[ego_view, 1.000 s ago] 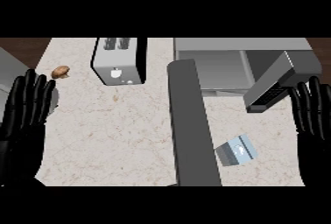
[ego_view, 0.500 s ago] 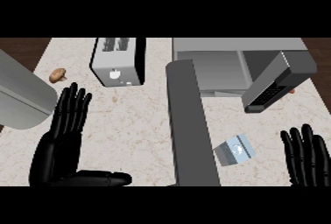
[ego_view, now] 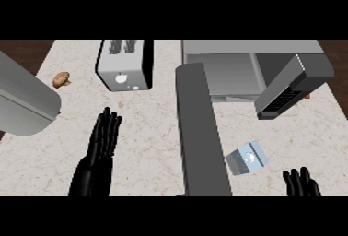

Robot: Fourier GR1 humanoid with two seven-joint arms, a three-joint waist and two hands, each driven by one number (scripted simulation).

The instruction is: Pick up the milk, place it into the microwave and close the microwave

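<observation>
Black left robot hand (ego_view: pixel 98 154) moved rightward | milk (ego_view: pixel 247 158) unmoved (seemingly)

My right robot hand (ego_view: pixel 301 183) shows only its fingertips; the rest is cut by the lower edge. Left robot hand (ego_view: pixel 97 156) loses its wrist there too. The microwave (ego_view: pixel 234 64) top runs out of view, and its open door (ego_view: pixel 202 133) hides the tabletop (ego_view: pixel 149 138) beneath. A small red thing behind the microwave's right side I can't identify.

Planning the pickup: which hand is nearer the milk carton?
The right hand, at the lower right beside the milk carton; the left hand is across the microwave door.
</observation>
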